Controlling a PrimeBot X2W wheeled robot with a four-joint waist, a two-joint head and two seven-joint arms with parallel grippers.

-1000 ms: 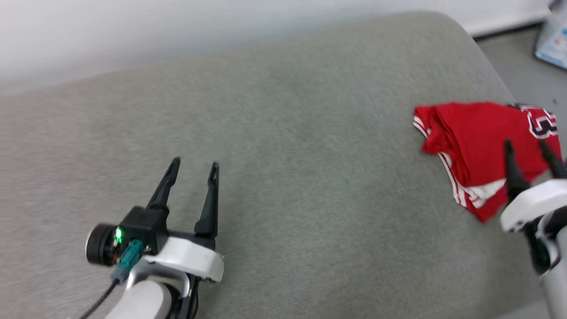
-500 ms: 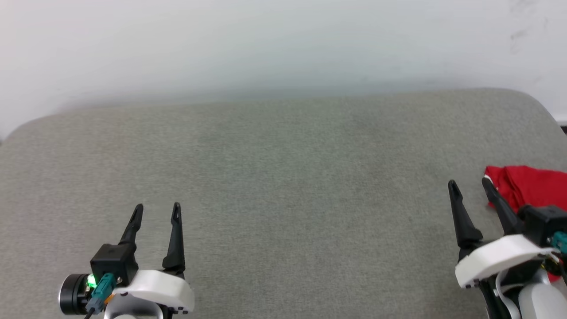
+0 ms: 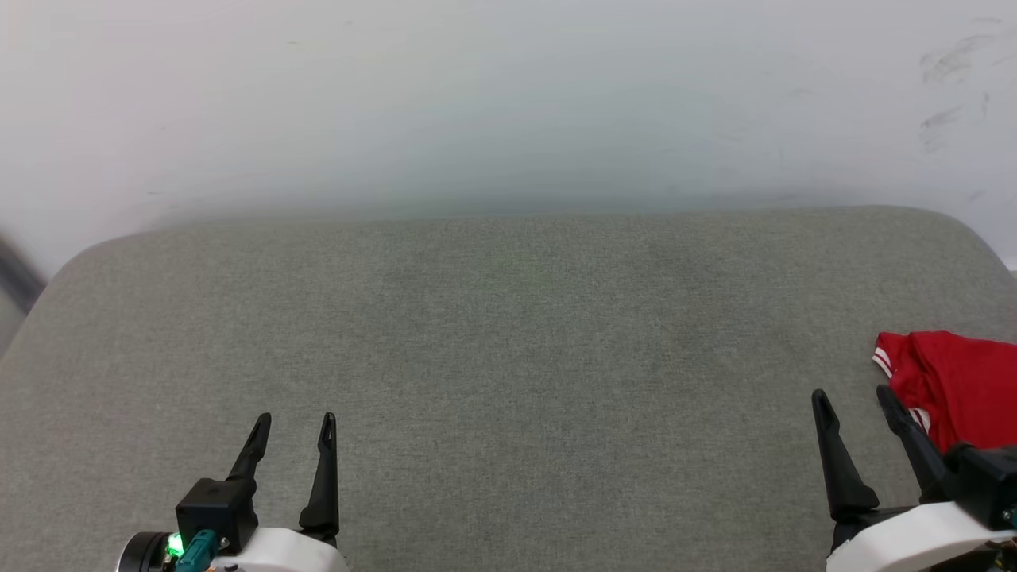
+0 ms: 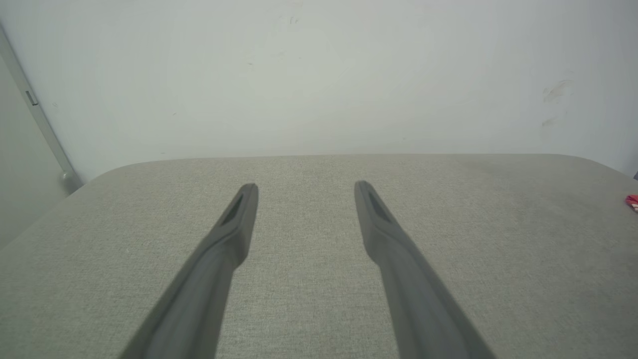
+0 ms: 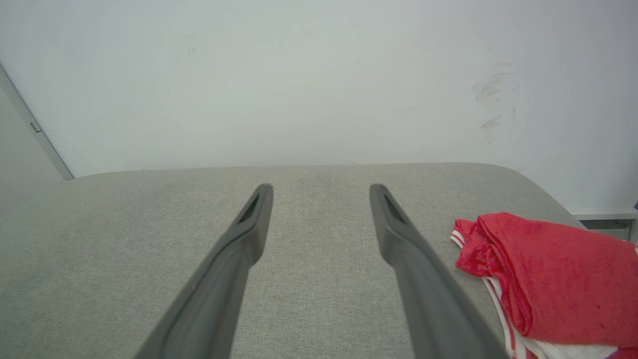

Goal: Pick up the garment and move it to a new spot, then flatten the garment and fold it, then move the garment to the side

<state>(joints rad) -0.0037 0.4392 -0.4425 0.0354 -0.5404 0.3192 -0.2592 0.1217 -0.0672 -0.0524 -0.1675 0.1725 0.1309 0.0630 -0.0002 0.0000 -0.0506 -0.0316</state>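
Note:
The garment [image 3: 957, 385], red with red-striped white trim, lies folded in a bundle at the right edge of the grey cushioned surface [image 3: 508, 342]; the right wrist view has the garment [image 5: 548, 279] at its lower right, and a red sliver of the garment [image 4: 632, 201] touches the left wrist view's right edge. My right gripper [image 3: 852, 400] hovers open and empty just left of the bundle, apart from it. Far off at the lower left my left gripper [image 3: 294, 423] stands open with nothing between its fingers.
A pale wall [image 3: 508, 103] rises directly behind the cushioned surface. The surface has rounded far corners [image 3: 965, 226]. A grey strip [image 4: 35, 114] runs down the wall at the far left.
The head camera has swung left and tilted up, so the wall fills the top and the garment sits at the right edge. Both grippers stay open, lower in the picture now.

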